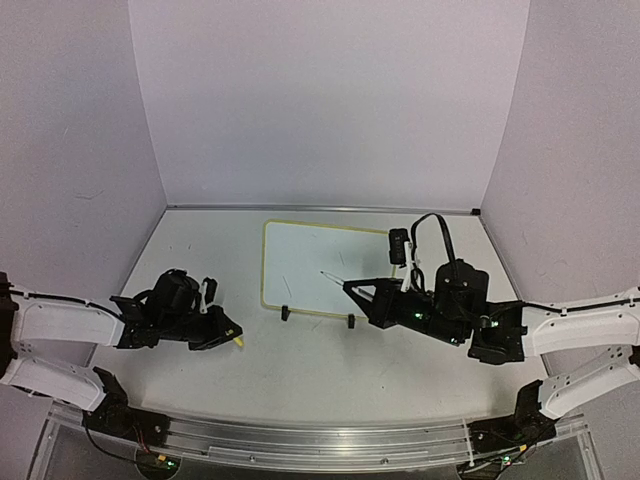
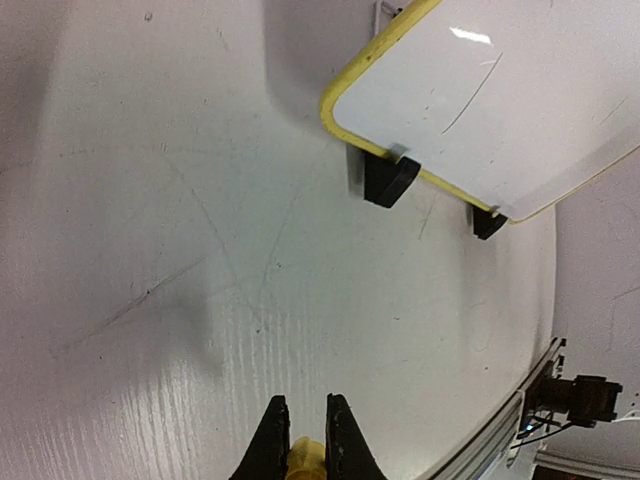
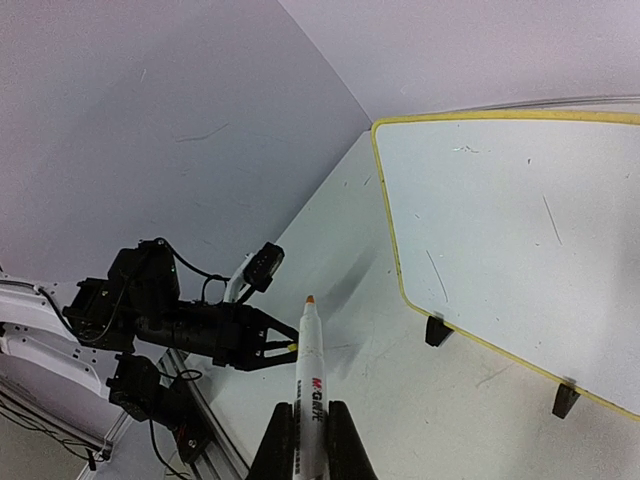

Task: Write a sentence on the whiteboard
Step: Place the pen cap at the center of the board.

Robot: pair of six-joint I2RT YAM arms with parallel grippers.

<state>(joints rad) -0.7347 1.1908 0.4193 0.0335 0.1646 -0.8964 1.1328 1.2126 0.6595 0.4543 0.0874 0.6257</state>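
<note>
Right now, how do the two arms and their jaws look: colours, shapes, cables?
The left arm and the right arm have smooth white shell links. Their wrists and jaws are black and angular, tapering to a point. A black cable loops above the right wrist, beside a small black camera. A green light glows on that wrist.

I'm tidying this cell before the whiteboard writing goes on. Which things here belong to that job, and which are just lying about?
For the job:
whiteboard
marker, uncapped, in the right gripper
small yellow piece, maybe its cap, in the left gripper

Just lying about:
no loose item shows; besides the above, only the table and the metal rail at its near edge
</note>
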